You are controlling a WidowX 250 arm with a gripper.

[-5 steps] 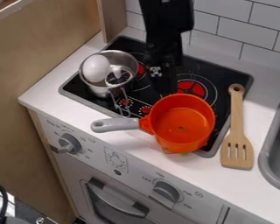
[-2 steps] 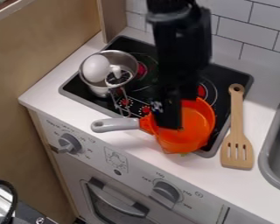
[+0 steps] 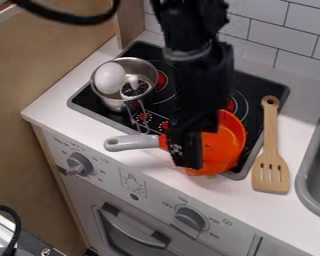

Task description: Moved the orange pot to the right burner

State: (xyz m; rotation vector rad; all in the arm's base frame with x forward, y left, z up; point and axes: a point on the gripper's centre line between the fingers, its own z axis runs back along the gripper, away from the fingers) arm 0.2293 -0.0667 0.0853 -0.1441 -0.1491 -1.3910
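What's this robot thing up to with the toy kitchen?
A black robot arm hangs over the toy stove, its gripper at the handle side of an orange pot; whether it has hold of it, I can't tell. The pot sits at the stovetop's front right edge, in front of the right burner. To the left stands a metal pot with a white egg.

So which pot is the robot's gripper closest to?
The orange pot with the grey handle: the gripper hangs right by where that handle joins. The silver pot, with the white egg in it, is farther away.
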